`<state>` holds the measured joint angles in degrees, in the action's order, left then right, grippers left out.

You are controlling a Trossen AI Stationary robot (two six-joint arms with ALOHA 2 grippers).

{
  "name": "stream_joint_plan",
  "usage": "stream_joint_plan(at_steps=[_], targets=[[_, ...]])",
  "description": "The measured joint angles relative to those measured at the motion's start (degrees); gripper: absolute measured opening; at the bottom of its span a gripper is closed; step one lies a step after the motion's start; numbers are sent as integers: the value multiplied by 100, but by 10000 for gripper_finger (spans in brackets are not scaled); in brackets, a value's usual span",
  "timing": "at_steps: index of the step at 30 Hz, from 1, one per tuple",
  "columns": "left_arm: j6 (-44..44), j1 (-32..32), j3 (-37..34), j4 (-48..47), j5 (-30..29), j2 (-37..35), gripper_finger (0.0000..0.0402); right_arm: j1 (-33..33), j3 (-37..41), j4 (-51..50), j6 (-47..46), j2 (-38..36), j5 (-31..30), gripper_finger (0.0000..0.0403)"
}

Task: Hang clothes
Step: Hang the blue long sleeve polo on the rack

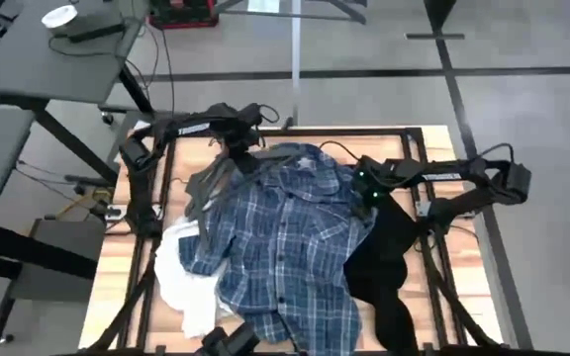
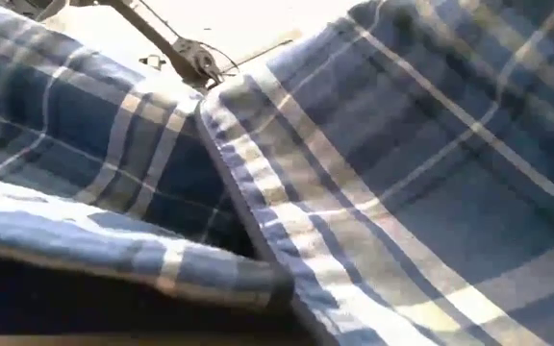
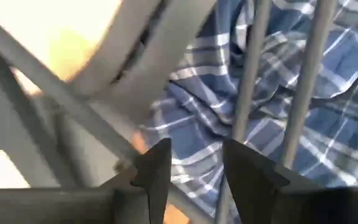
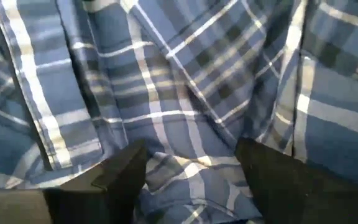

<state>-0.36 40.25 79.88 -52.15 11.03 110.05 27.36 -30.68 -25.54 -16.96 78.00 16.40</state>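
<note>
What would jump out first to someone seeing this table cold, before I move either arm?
The blue-and-white plaid shirt sprawls across the middle of the table, covering part of it. A white top pokes out at its left edge and a black top lies along its right. The left gripper sits at the shirt's far edge by grey hanger bars, while the right gripper, open, hovers at its right shoulder.

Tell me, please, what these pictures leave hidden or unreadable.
- Low view: the plaid shirt fills most of the frame, hiding most of the table and of both arms.
- High view: the white top and black top lie partly under the plaid shirt.
- Left wrist view: pale bars up close are blurred.
</note>
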Motion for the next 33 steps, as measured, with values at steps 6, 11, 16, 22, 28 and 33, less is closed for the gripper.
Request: stream_joint_plan(at_steps=[6,11,16,22,28,33], targets=[[-756,-9,-330,567,-761,-10,127,1,-1,54,-100,0,-5,246],[-631,26,-337,311,-1777,-5,127,-37,-4,40,-117,0,-11,246],[-426,157,-344,-370,-2152,1,127,-71,-7,40,-115,0,-30,246],[-375,190,-341,-642,-2184,1,127,-71,-7,46,-115,0,-31,246],[-447,-21,-216,-302,-2042,-462,127,-71,-62,30,-205,-40,-26,246],[-504,-267,183,-96,-2007,-1084,127,-61,-345,73,-199,-70,-29,246]])
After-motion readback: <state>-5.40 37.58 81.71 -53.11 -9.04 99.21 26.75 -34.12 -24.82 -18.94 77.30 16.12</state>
